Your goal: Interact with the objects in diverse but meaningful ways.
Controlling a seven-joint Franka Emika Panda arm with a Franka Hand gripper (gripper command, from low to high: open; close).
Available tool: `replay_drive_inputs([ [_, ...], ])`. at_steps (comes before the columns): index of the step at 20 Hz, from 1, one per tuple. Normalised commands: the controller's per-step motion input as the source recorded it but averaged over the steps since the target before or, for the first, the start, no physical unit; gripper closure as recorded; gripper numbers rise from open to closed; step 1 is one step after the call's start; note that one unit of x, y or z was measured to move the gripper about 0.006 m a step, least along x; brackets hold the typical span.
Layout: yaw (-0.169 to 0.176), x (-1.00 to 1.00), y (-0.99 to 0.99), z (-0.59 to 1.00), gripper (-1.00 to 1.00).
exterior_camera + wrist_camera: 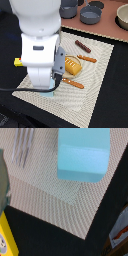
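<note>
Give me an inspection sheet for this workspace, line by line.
Surface: pale woven mat on a dark table.
Job's things: bread loaf on the mat; dark sausage nearby; light blue carton on the mat; yellow block at the mat's edge, exterior view's left.
Clutter: two orange sticks; grey pots behind.
Grippers: jaws can't be made out clearly, arm in the way; state unclear.
Cables: black cable trailing from the arm.
Surroundings: tan surface behind the mat.

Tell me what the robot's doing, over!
End effector partly hidden, state unknown. Wrist view shows light blue carton on the mat, yellow block at mat's edge. Bread loaf, sausage untouched. Arm blocks much of exterior view.
</note>
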Motion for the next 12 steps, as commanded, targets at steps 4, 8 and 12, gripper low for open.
replay_drive_inputs([
  [4,0.013,0.09,-0.02,-0.22,-1.00],
  [8,0.020,0.09,-0.03,-0.25,-1.00],
  [12,0.016,0.12,-0.05,-0.22,-1.00],
])
